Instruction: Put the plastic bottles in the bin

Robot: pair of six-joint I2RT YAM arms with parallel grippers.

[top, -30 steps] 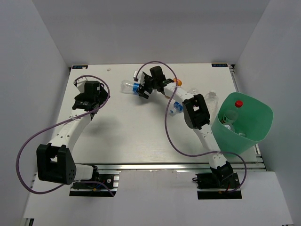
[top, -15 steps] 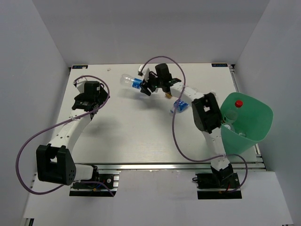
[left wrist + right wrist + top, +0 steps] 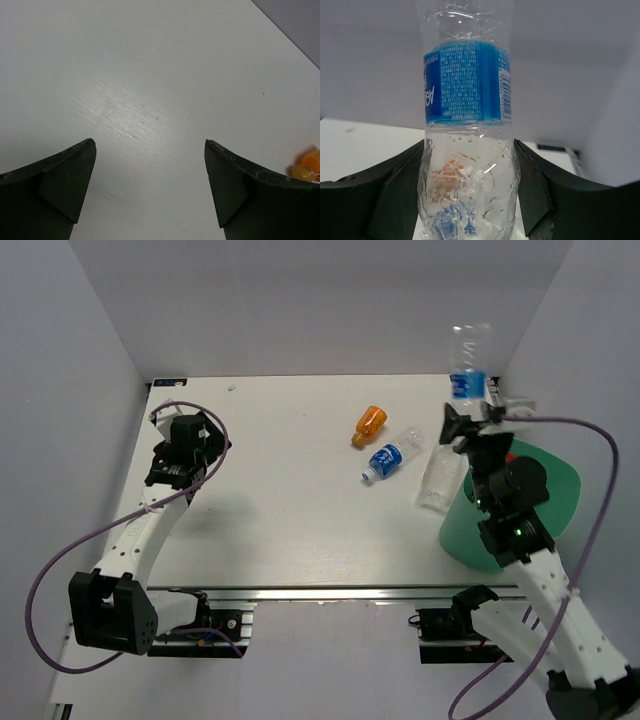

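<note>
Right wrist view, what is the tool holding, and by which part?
The right tool grips a blue-labelled bottle by its clear body right next to the label. The left tool is open and holds nothing.

The bench (image 3: 280, 520) is white with a faint streaked grain; the bin (image 3: 455, 530) is mint green; the raised bottle (image 3: 467, 90) is clear, banded by a blue label with white small print and a white barcode strip; the orange bottle (image 3: 370, 424) is amber-orange throughout; the lying bottle (image 3: 392, 457) is clear with a blue label; the plain bottle (image 3: 438, 480) is colourless; the left pincer (image 3: 150, 145) and the right pincer (image 3: 468, 150) are near-black; the cables (image 3: 611, 480) are purple.
</note>
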